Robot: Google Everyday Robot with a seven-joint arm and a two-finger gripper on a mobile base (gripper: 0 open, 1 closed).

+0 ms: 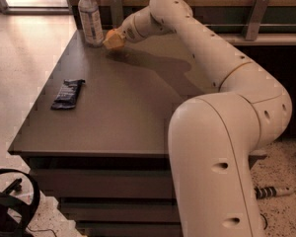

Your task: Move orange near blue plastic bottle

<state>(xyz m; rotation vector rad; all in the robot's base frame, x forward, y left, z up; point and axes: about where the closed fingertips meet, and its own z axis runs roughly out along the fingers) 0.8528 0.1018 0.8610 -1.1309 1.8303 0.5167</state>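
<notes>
The orange (113,40) is at the tip of my gripper (116,37), which is shut on it at the far left of the dark table (133,112). The orange is at or just above the tabletop; I cannot tell whether it touches. The blue plastic bottle (90,16), clear with a white cap and a blue-and-white label, stands upright at the table's far left corner. It is just left of the orange with a small gap between them. My arm reaches in from the right.
A flat dark blue wrapper (67,94) lies near the table's left edge. A wall rail with brackets (256,9) runs behind the table. A black object (10,204) is on the floor at the lower left. A cable (274,191) lies on the floor at the right.
</notes>
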